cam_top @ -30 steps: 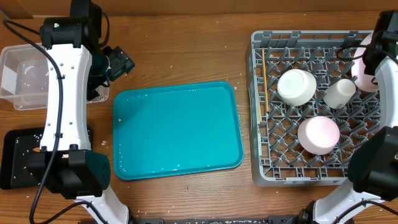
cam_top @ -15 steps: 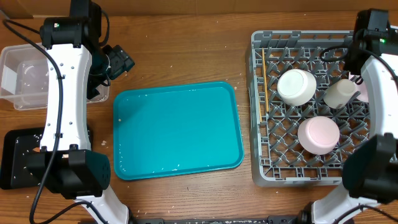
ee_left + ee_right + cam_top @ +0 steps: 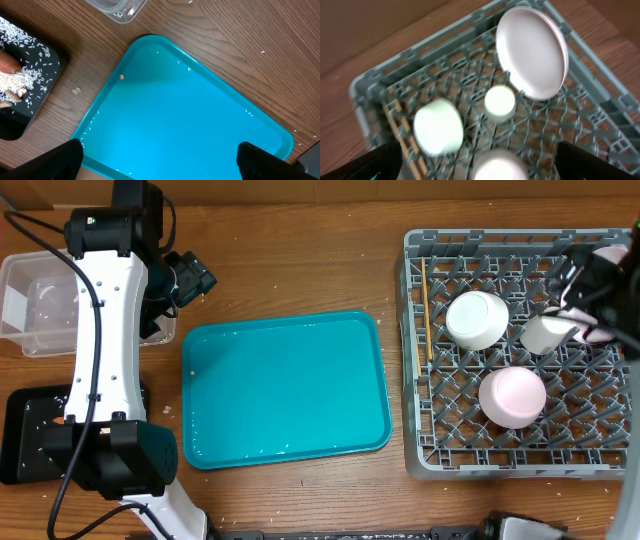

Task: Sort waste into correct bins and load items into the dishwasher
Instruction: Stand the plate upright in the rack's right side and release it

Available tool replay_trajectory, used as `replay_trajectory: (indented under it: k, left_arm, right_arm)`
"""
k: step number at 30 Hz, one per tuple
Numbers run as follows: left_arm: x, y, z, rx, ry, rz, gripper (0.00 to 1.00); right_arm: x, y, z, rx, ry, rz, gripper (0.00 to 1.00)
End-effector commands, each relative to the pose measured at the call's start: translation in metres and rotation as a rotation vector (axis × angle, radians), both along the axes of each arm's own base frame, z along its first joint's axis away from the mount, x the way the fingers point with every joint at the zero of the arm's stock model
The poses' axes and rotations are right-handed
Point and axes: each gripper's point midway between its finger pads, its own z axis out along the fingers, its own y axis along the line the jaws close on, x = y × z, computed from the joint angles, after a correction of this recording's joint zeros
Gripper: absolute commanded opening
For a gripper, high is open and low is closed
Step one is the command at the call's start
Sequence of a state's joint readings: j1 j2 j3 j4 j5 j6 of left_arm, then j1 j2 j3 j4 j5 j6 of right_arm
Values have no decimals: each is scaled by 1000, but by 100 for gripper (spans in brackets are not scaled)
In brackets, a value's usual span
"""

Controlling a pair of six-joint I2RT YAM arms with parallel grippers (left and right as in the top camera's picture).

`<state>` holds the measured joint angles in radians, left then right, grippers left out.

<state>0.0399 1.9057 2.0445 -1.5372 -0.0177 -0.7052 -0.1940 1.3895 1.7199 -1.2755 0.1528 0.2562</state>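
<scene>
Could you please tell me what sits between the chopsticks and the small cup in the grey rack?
A white bowl sits between the chopsticks and the cup; the overhead view shows it.

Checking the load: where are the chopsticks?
Overhead view: chopsticks lie along the rack's left edge, just left of the upper bowl.

grey rack (image 3: 500,464): 2 bowls (image 3: 477,318), cup (image 3: 545,332), chopsticks (image 3: 425,310) | plate (image 3: 532,52): apparently on edge
</scene>
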Motion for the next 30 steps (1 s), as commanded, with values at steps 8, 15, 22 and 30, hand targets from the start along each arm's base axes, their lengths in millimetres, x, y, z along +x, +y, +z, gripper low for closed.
replay_trajectory:
  k: [8,15,22,30]
  left_arm:
    - [-1,-3,9,-8,-27,1,100]
    - [-1,-2,9,-8,-27,2,100]
    - [-1,-2,9,-8,-27,2,100]
    - [-1,-2,9,-8,-27,2,100]
  right_arm:
    - [-45,65,-30,60,-17,187,100]
    - [-59,117,-35,248,-135,294,100]
    - [-56,125,-40,290,-112,317,100]
    - [-57,124,-62,294,-8,303,100]
